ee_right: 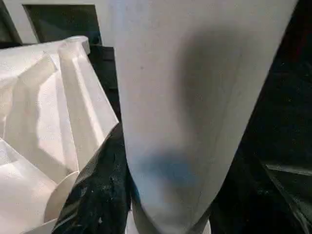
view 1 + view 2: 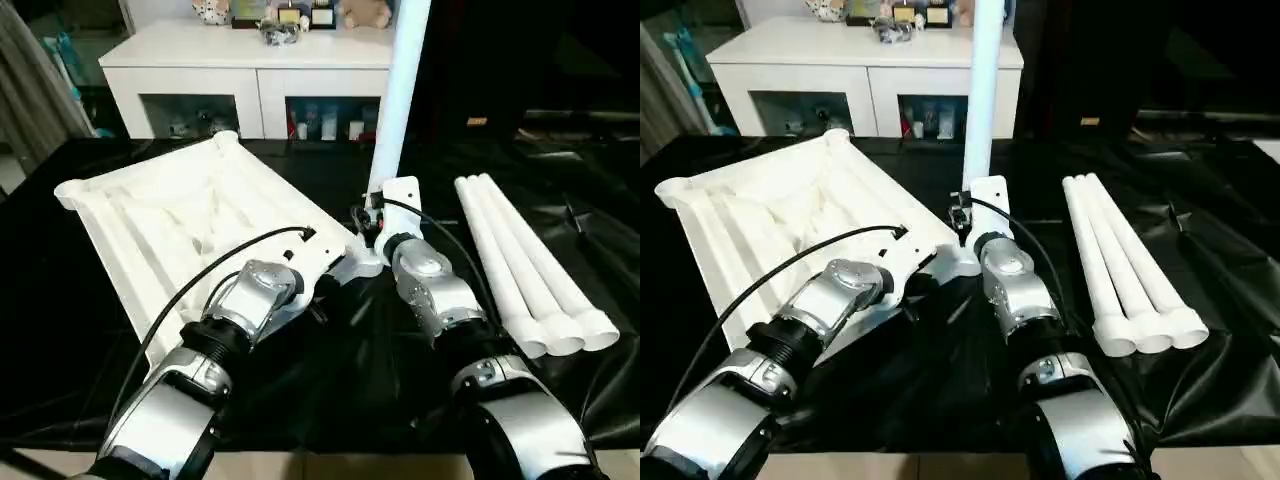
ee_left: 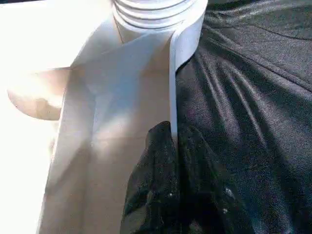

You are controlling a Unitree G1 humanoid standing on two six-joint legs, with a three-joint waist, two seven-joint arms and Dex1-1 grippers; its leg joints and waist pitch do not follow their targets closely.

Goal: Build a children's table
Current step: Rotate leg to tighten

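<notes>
Silver forearms reach over the black cloth (image 2: 600, 210) to the near corner of the upturned tabletop (image 2: 170, 225). Its edge wall is pinched by the nearly closed left gripper (image 3: 171, 146), probably to steady it. An upright leg (image 2: 400, 90) is held by the half-open right gripper (image 2: 385, 215), seated in the corner socket (image 3: 156, 14). Three spare legs (image 2: 530, 270) are laid together at the right, within reach.
</notes>
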